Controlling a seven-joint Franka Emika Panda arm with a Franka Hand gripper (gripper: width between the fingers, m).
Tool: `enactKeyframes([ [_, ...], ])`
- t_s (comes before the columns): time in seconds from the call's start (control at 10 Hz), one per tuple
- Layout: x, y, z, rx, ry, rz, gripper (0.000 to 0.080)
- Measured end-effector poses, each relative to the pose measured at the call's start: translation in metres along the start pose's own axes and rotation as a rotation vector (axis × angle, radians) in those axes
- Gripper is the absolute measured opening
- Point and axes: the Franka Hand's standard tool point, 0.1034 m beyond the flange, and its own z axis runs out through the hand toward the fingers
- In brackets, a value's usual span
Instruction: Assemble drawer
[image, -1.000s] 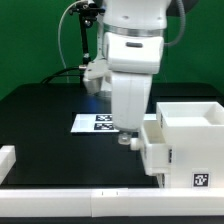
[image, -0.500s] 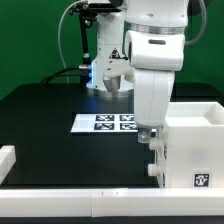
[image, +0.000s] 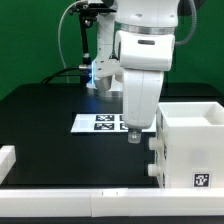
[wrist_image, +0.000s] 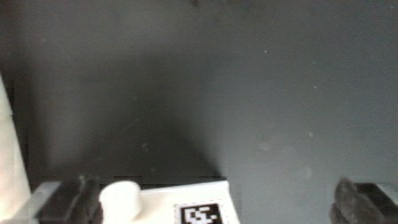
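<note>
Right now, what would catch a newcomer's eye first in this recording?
The big white arm dominates the middle of the exterior view, its gripper hanging over the black table with nothing between the fingers. Just to the exterior view's right stands the white drawer with small knobs on its side, and behind the gripper lies the marker board.

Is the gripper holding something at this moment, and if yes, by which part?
Nothing is held. The gripper hangs open beside the drawer; in the wrist view bare table and part of the drawer show between the jaws.

Bare black table (image: 40, 115) lies open; drawer (image: 188, 145) blocks the exterior view's right.
</note>
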Motion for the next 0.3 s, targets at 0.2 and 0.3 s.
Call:
enactKeyframes([
  [0.2, -0.0004, -0.0002, 0.0001, -0.001, 0.000, 0.001, 0.0649],
  [0.3, -0.0004, -0.0003, 0.0004, 0.000, 0.001, 0.001, 0.0649],
])
